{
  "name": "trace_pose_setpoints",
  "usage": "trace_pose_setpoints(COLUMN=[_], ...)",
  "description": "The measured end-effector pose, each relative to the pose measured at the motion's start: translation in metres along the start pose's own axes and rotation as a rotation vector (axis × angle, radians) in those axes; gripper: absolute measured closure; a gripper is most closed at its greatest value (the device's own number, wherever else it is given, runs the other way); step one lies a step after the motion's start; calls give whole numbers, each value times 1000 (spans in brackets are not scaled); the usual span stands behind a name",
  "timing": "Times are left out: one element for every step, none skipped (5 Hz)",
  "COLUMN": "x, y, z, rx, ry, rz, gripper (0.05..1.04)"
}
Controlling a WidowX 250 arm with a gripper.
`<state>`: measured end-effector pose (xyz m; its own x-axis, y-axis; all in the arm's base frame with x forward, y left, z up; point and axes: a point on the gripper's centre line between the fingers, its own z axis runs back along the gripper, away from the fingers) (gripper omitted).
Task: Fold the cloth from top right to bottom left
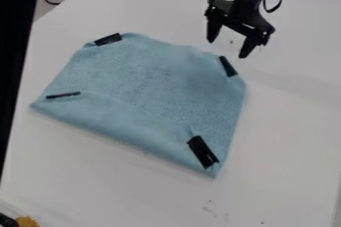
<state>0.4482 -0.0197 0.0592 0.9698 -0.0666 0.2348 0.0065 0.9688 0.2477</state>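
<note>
From where I stand, the white table (279, 121) spreads under everything. On it lies the blue cloth (150, 91), left of centre, its near edge apparently doubled over. It looks light, soft and floppy, so it should crease easily and drag if pinched shallowly. The black gripper (230, 43) hangs just beyond its upper right corner, jaws spread apart with nothing between them. I'd take hold by the dark tape strip (228, 65) there, catching cloth and tape together, then carry it toward the lower left.
</note>
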Motion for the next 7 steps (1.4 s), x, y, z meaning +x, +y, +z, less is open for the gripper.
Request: trace_pose_setpoints(x=[0, -12, -22, -23, -20, -20, -20], y=[-7, -9, 3, -3, -7, -8, -3], z=[-6, -21, -36, -43, -45, -46, -44], rx=[-34, -75, -98, -126, -148, -152, -121], ry=[14, 52, 89, 98, 96, 94, 89], rz=[1, 57, 117, 113, 93, 64, 35], gripper=[90, 90, 89, 135, 391, 628, 814])
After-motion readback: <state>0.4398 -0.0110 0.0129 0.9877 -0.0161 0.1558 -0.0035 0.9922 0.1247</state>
